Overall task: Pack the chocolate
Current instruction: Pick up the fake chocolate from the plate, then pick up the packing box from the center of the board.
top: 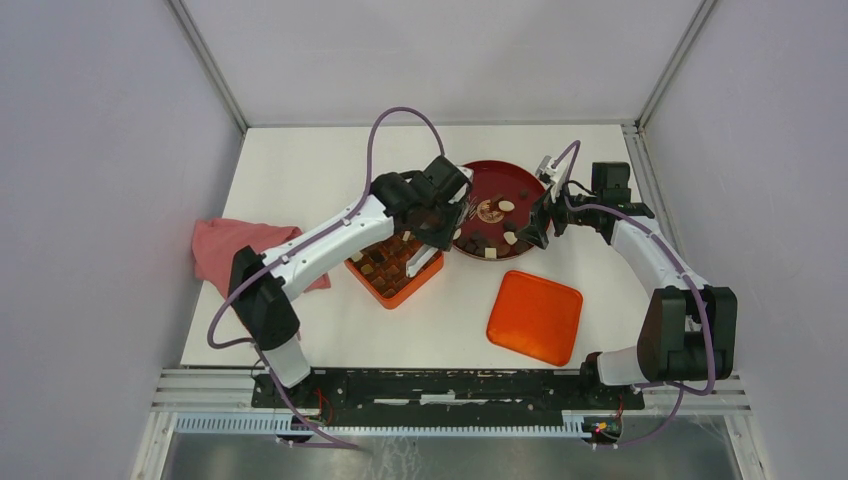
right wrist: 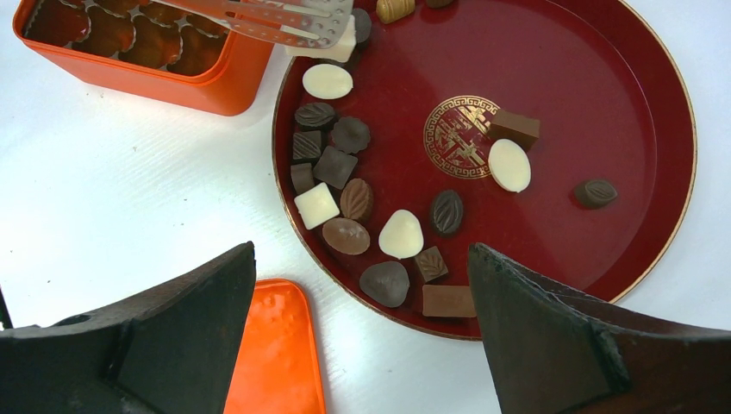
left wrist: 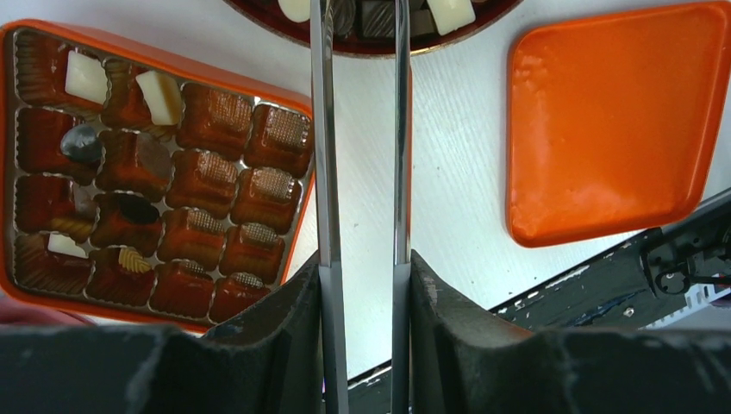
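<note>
1. The chocolate [right wrist: 401, 233] lies mostly on the round dark-red plate [right wrist: 603, 103], crowded along its left side in the right wrist view. There are roughly twenty pieces, five of them cream-white.
2. A few more pieces sit in the orange compartmented box [left wrist: 155, 53], toward its left side in the left wrist view. Three of these are cream-white.
3. In the top view the left gripper [left wrist: 358, 26] hides the plate's left rim and the box's far corner.
4. Its two long metal blades [left wrist: 326, 172] stand close and parallel, reaching the plate's edge. I cannot tell whether they pinch a piece.
5. The right gripper [top: 538, 215], at the plate's right side, is spread wide and holds nothing.
6. Around them are one orange lid [left wrist: 612, 121] at lower right and one pink cloth [top: 225, 250] at far left, both on the white table [top: 300, 160].
</note>
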Controlling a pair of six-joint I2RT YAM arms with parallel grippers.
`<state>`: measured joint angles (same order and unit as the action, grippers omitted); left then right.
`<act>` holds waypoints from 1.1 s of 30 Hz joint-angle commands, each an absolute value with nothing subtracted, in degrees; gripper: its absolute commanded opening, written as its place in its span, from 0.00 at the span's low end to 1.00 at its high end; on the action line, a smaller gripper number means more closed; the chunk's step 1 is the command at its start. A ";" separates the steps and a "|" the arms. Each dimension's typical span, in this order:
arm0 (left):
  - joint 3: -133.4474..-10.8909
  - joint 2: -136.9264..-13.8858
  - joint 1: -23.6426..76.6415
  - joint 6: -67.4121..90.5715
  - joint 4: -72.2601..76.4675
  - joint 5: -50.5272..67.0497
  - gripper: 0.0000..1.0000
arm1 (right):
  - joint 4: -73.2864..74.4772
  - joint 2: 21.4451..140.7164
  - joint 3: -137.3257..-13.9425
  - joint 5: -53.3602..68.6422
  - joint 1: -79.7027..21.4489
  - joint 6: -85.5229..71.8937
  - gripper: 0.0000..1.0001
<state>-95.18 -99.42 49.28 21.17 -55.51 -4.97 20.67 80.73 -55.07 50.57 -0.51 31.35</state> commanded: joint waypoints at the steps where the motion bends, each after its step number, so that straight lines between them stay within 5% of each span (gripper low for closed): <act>1: -92.88 -94.26 49.44 22.67 -52.83 -4.74 0.02 | 19.86 79.50 -56.16 52.60 -0.35 31.83 0.98; 10: -87.56 -85.45 46.73 23.39 -52.31 -9.31 0.02 | 17.93 75.47 -51.96 61.69 -2.35 36.15 0.98; 25: -78.66 -72.26 34.16 21.33 -53.69 -5.58 0.02 | 6.28 79.18 -52.83 41.57 -25.25 35.34 0.98; 33: -74.86 -65.35 33.93 23.94 -58.37 -12.77 0.02 | 10.97 96.12 -71.62 24.59 -37.20 25.32 0.75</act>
<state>-75.57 -69.73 34.35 21.61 -57.23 -8.58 10.76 90.50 -62.83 35.51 -33.23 31.77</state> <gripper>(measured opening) 0.403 0.809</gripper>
